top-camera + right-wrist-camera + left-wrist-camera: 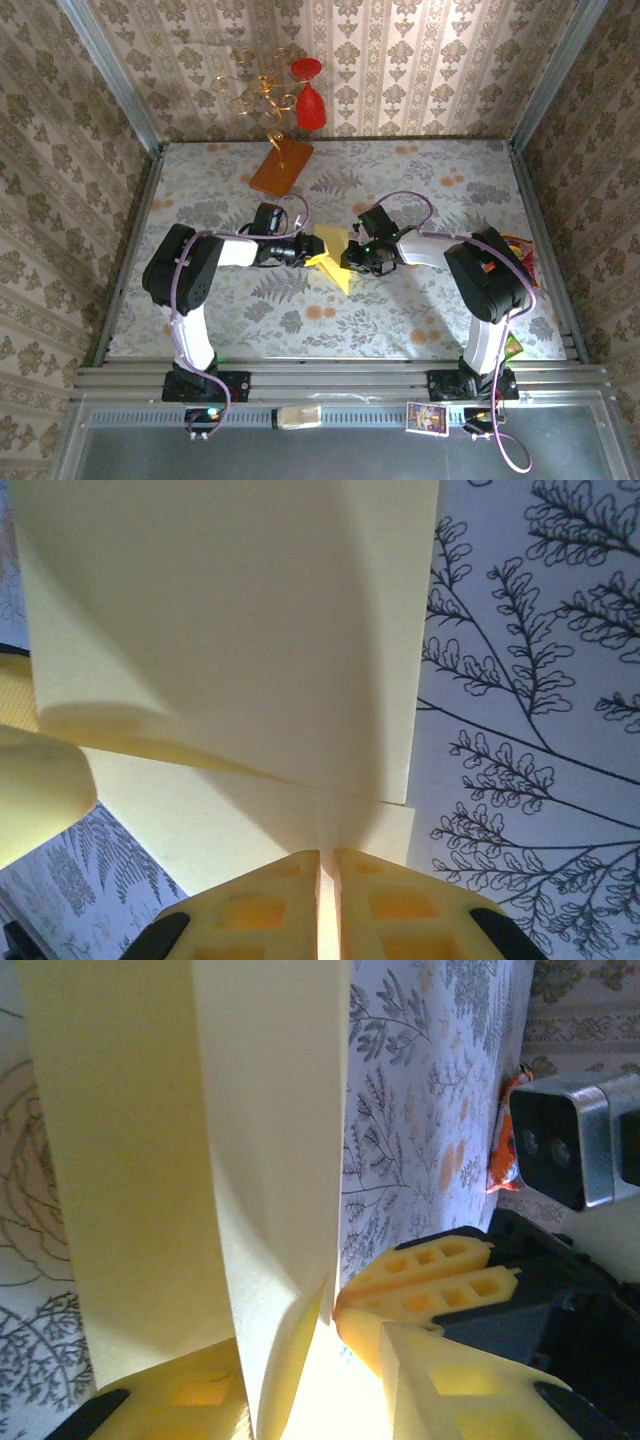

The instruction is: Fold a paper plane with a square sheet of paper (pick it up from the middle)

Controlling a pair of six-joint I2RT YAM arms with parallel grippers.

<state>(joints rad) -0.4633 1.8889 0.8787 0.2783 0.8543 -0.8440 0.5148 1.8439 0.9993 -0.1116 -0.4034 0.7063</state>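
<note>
The square sheet of paper (pixel 333 243), pale yellow and creased into folded flaps, rests on the middle of the table between both grippers. My right gripper (pixel 349 258) comes in from the right; in its wrist view the gripper (pixel 328 865) is shut on the lower edge of the paper (pixel 230 630). My left gripper (pixel 304 252) comes in from the left. In the left wrist view the gripper (pixel 310 1380) has its jaws apart, with a folded flap of the paper (pixel 200 1160) between them, lying against the left finger. The right gripper's fingers (pixel 430 1280) pinch the paper's edge beside it.
An orange-brown slab (pixel 281 165) bearing gold wire lies at the back, with red shapes (pixel 310 105) above it. A snack packet (pixel 520 250) lies by the right wall. A small card (pixel 427 417) rests on the front rail. The floral tablecloth (pixel 400 300) covers the table.
</note>
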